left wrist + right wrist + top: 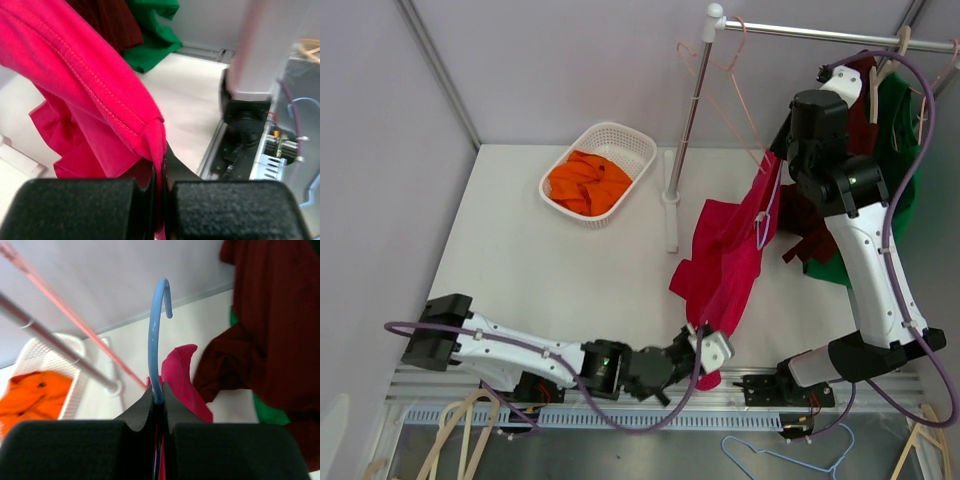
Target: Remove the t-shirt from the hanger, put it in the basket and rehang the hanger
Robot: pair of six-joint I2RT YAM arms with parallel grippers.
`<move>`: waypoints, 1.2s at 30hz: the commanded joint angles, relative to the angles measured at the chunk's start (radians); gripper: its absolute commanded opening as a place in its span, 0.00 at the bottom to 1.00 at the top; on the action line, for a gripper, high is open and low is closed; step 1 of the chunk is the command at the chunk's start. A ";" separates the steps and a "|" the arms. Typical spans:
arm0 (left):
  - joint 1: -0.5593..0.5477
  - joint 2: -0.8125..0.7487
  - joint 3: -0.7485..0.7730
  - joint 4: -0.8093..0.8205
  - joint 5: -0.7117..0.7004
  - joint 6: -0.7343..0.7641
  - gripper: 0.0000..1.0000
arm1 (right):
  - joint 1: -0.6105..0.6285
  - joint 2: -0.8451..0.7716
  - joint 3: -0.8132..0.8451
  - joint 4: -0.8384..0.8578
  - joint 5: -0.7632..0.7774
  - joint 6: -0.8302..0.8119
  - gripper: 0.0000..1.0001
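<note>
Basket (612, 126) is up by the far edge, left of the middle. It's white and slotted, with a crumpled orange cloth (588, 182) filling most of it.

The pink-red t-shirt (725, 255) hangs over the right half of the counter (520, 260), draped from the hanger (151, 340) down toward the near edge. The left pincer (159, 172) is squeezed tight on the shirt's bottom hem, and the wrist view shows the stitched fold pinched between the pads. The right pincer (158, 397) is clamped on the blue hanger's neck just under the hook, which sticks up free in the air, apart from the rail.

As for room: bare counter runs from the basket down to the left arm along the near edge, and the whole left side looks open. The rack post (689, 120) stands near the far edge, about the middle, between the basket and the t-shirt. The far-right corner is tight, with a green shirt (898, 150) and a dark red shirt (808, 228) hanging from the rail right behind the right arm. The dark red one is just beside the t-shirt, though I can't tell if they touch.
</note>
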 commanded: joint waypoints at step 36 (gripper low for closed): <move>0.841 -0.305 0.378 -0.375 0.345 -0.112 0.01 | 0.109 -0.259 -0.231 0.497 0.072 -0.261 0.00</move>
